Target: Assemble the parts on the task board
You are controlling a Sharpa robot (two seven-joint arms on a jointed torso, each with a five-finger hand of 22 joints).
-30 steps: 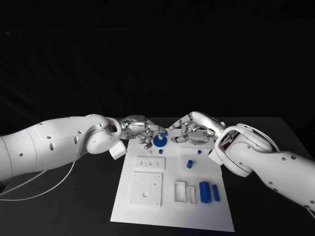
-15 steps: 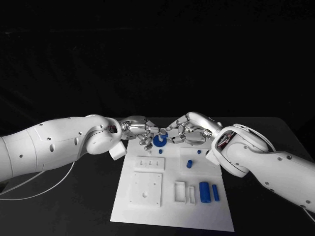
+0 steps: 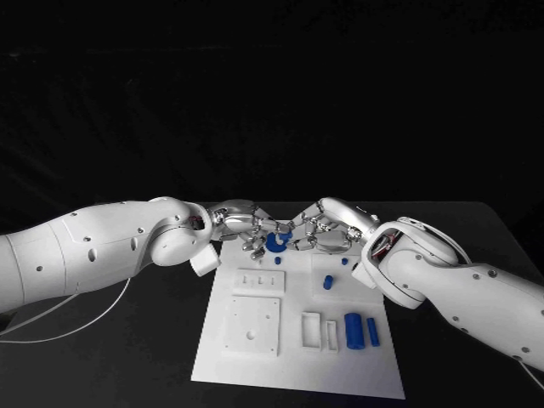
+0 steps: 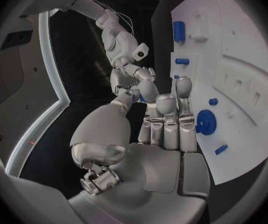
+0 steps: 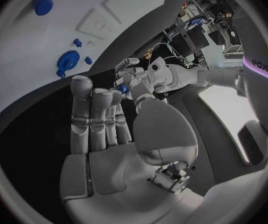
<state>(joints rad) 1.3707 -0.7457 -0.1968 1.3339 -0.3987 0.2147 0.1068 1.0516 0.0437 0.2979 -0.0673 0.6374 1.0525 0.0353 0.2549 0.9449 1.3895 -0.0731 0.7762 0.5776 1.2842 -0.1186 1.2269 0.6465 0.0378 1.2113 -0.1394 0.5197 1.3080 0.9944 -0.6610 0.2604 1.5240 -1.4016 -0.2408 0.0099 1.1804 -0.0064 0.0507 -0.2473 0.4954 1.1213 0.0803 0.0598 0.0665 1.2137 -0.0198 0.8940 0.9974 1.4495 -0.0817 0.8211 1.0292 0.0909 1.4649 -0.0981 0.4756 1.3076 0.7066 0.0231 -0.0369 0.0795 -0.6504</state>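
At the far end of the task board point(image 3: 297, 357), the left hand point(image 3: 241, 223) and the right hand point(image 3: 325, 228) meet over a round blue disc part point(image 3: 276, 243), their fingertips close together above it. Whether either hand actually pinches something cannot be told from the head view. In the left wrist view the left hand's fingers point(image 4: 165, 124) lie straight and side by side, with nothing visible in the palm. The right wrist view shows the right hand's fingers point(image 5: 93, 119) likewise extended together, with a small blue piece point(image 5: 123, 88) at the tips of the opposite hand just beyond them.

On the board nearer the robot than the hands, a small blue peg point(image 3: 327, 283) stands just beside the right hand's wrist. Further back toward the robot, a blue cylinder point(image 3: 354, 331) and a slimmer blue bar point(image 3: 372, 331) lie side by side next to white rectangular slots point(image 3: 311, 330). A raised white square plate point(image 3: 254, 325) sits on the left hand's side.
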